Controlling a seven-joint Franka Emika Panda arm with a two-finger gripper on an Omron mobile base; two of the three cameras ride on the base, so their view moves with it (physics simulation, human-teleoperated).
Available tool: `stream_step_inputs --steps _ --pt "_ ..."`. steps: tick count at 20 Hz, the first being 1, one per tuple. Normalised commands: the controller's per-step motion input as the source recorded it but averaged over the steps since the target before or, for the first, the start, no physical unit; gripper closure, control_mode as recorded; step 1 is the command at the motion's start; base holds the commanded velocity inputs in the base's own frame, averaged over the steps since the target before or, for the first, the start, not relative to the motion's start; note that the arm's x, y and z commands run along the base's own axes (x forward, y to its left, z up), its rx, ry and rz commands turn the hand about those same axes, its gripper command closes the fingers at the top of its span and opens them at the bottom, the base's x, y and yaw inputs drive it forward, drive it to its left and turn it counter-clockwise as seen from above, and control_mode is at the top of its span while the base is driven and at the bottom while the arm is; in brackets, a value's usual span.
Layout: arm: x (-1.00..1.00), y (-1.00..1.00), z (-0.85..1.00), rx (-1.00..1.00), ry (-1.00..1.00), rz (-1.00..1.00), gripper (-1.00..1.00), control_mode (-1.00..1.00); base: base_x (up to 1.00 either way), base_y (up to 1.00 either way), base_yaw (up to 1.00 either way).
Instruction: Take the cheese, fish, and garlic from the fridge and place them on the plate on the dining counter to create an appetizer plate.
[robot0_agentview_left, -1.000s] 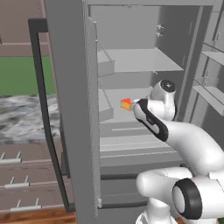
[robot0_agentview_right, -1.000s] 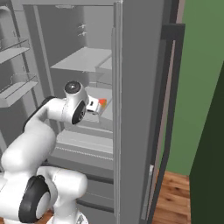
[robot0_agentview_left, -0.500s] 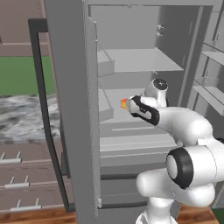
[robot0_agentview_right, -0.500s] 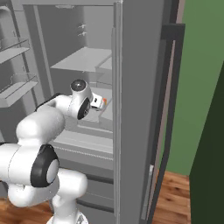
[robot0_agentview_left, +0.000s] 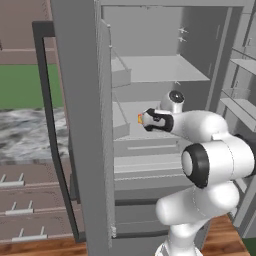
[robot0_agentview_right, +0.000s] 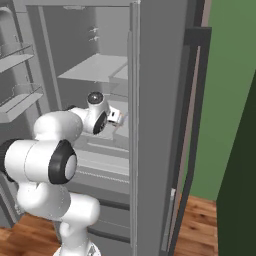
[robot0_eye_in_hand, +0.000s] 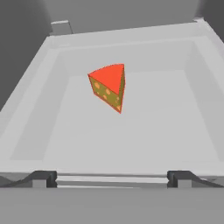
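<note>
- Well inside the fridge (robot0_agentview_left: 85, 125), the cheese (robot0_eye_in_hand: 109, 85) lies alone on a grey shelf (robot0_eye_in_hand: 175, 131)
- Gripper (robot0_eye_in_hand: 112, 177) points at the cheese, apart from it, fingers spread wide and empty
- Risk: closing off-centre on the slanted faces could squirt the cheese toward the back wall

matt grey fridge (robot0_agentview_left: 80, 100), waxy red-rinded cheese (robot0_eye_in_hand: 109, 85)

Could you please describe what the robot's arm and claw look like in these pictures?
The arm is built from glossy white, rounded segments joined by dark grey rings, with a round dark cap on one joint. Its claw ends in two small dark fingertips. No cables are visible, only small dark markings.
</note>
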Motion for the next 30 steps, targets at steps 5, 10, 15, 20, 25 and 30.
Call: stream_step_inputs --steps 5,10,15,20,25,30 --pt "0.29 -0.06 -0.23 0.00 0.00 0.06 -1.00 -1.00 0.00 0.00 0.00" --pt "0.27 0.00 -0.22 0.00 0.00 0.13 -1.00 -1.00 0.00 0.00 0.00" --pt "0.36 0.00 -0.18 0.00 0.00 0.05 -1.00 -1.00 0.00 0.00 0.00" --pt "0.39 0.00 -0.19 -0.02 0.00 0.00 -1.00 -1.00 0.00 0.00 0.00" --pt "0.39 0.00 -0.13 0.00 0.00 0.00 -1.00 -1.00 0.00 0.00 0.00" --pt "0.42 -0.01 -0.08 0.00 0.00 0.00 -1.00 -1.00 0.00 0.00 0.00"
